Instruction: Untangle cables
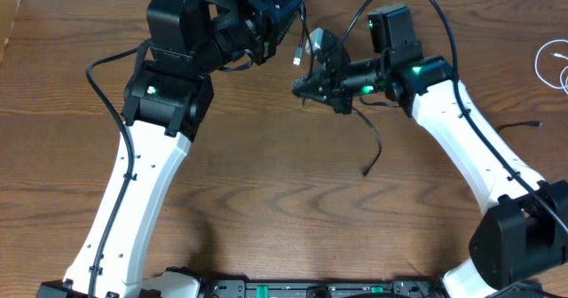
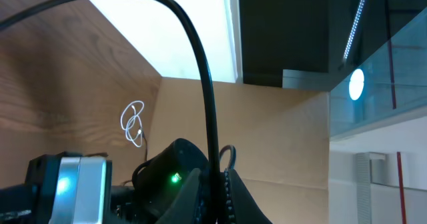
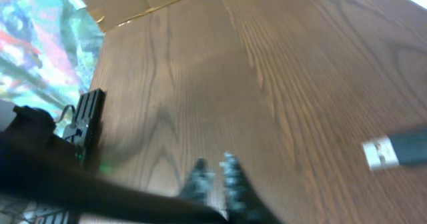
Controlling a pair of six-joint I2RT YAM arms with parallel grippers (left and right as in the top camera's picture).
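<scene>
A thin black cable hangs between my two grippers above the table. My left gripper is raised at the top centre and shut on the black cable, which arcs up out of the jaws. A silver USB plug dangles below it and also shows in the right wrist view. My right gripper sits just right of the plug; its fingers are close together with the black cable running to their base. The cable's loose end trails to the table.
A white cable lies coiled at the table's far right edge and shows in the left wrist view. Another thin black cable lies right of the right arm. A cardboard wall stands on either side of the table.
</scene>
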